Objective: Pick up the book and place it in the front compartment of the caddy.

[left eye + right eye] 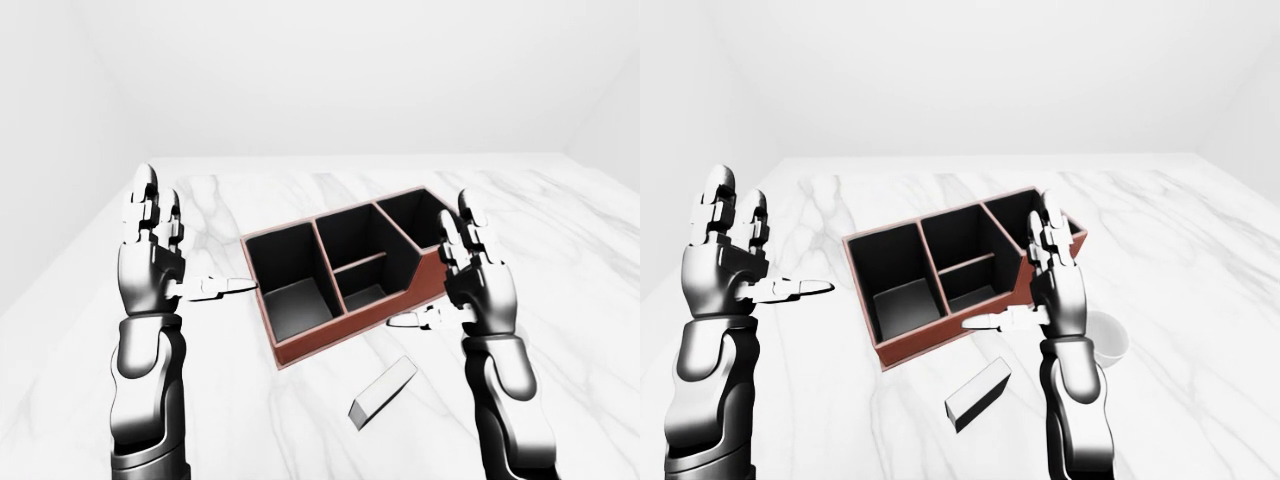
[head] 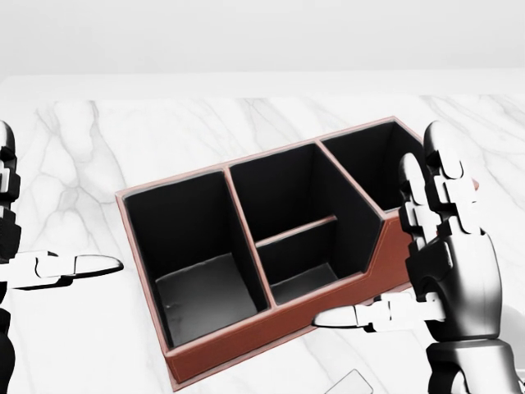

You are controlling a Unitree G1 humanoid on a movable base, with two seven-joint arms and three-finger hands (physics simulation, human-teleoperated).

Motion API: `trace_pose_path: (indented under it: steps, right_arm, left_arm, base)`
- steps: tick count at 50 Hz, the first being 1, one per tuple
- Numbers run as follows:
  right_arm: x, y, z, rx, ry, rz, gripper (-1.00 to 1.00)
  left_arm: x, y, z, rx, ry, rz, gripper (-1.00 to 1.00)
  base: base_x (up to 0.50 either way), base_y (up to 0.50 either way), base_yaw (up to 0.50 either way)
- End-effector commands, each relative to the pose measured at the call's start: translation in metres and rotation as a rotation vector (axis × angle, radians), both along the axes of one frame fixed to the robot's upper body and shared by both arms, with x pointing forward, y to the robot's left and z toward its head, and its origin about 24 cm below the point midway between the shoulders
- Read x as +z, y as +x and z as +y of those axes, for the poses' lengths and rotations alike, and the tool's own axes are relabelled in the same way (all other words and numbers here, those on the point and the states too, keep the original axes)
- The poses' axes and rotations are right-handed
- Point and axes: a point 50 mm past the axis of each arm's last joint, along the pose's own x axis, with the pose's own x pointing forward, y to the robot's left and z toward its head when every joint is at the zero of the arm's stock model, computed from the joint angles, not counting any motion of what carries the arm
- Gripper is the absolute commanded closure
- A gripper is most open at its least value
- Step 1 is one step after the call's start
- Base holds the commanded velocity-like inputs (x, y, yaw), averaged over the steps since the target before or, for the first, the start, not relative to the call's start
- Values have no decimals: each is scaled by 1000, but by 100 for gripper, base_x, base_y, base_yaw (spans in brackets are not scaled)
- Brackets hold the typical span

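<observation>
The caddy [image 1: 325,343] is a red-brown box with black insides, split into several compartments, standing askew on the white marble table [image 1: 230,400]. The book [image 1: 383,391], a pale slab with a dark edge, stands upright on the table just below the caddy; in the head view only its corner [image 2: 350,383] shows at the bottom edge. My left hand [image 1: 195,240] is raised to the left of the caddy, fingers spread and open. My right hand [image 1: 435,270] is held up at the caddy's right end, above the book, also open and holding nothing.
A small white cup [image 1: 1110,336] stands on the table just right of my right hand in the right-eye view. The table's left edge [image 1: 60,290] runs close by my left arm. White walls surround the table.
</observation>
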Motion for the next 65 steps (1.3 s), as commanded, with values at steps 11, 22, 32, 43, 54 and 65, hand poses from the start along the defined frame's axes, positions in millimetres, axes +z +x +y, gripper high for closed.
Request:
trace_pose_path:
  steps: [11, 22, 32, 43, 54, 65]
  right_arm:
    - [10, -4, 3, -12, -76, -46, -100]
    - [85, -37, 11, -30, -517, -403, -100]
    - [92, -42, 13, -46, -595, -437, -100]
    - [92, -43, 16, -57, -663, -427, -100]
    - [97, -51, 19, -110, -801, -435, -100]
    - [93, -60, 19, -134, -951, -360, -100]
  left_arm:
    - [-2, 1, 0, 0, 2, 11, -100]
    - [-1, 2, 2, 5, 2, 10, -100]
    - [-1, 2, 2, 5, 5, 6, -100]
    - [-2, 2, 2, 3, 7, 13, -100]
    - [0, 2, 2, 4, 8, 6, -100]
    - [-2, 3, 2, 4, 9, 13, -100]
  base:
    - [0, 0, 0]
    - [0, 0, 0]
    - [0, 0, 0]
    - [0, 0, 0]
    - [0, 0, 0]
    - [0, 0, 0]
